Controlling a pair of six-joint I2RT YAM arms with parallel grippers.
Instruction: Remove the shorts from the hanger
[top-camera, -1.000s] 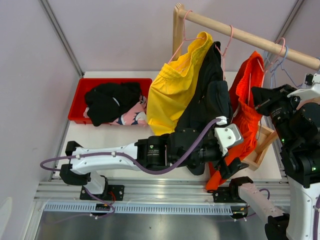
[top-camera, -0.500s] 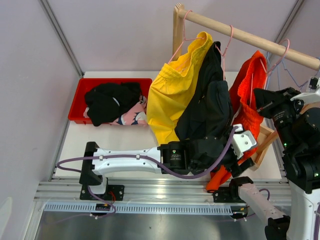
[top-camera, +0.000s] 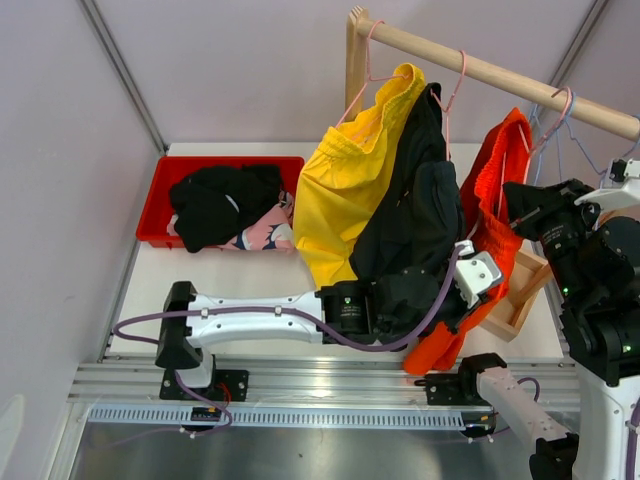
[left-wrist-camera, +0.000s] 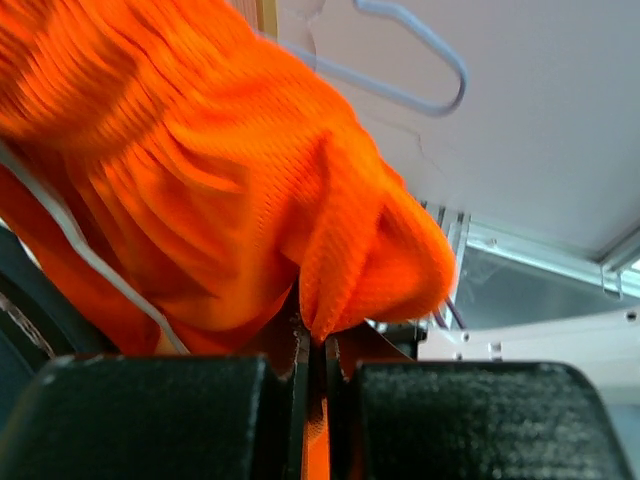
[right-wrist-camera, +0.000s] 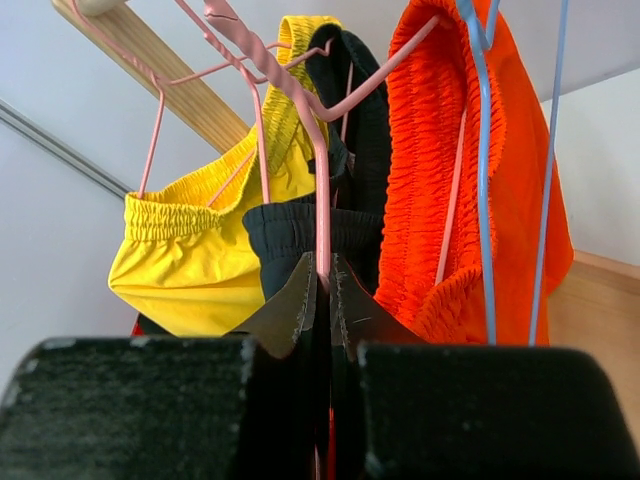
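Plainly, the risk lies in the pull. Our left gripper (left-wrist-camera: 313, 345) is clamped on a small fold below the waistband of the orange shorts (left-wrist-camera: 200, 180). They hang from the wooden rail (top-camera: 490, 70) at the far right, just beside the black shorts (top-camera: 420, 200) and the yellow shorts (top-camera: 345, 190).

The pinch takes in only a little mesh, so we judge that a sharp tug could let the fabric slip free. The elastic waistband could also catch on the hanger and drag it along the rail or off it. A blue hanger (right-wrist-camera: 483, 150) lies against the same orange cloth and may come away with it. Our left forearm also lies against the black shorts and could pull them askew.

Our right gripper (right-wrist-camera: 322, 285) has its fingers pressed together on the wire of a pink hanger (right-wrist-camera: 322, 200). We cannot tell for certain which pair that wire carries, and so thin a hold may twist.

The left arm stretches low along the near edge, from its base on the left across to the right. The right arm stands raised at the far right, its wrist turned left toward the garments.
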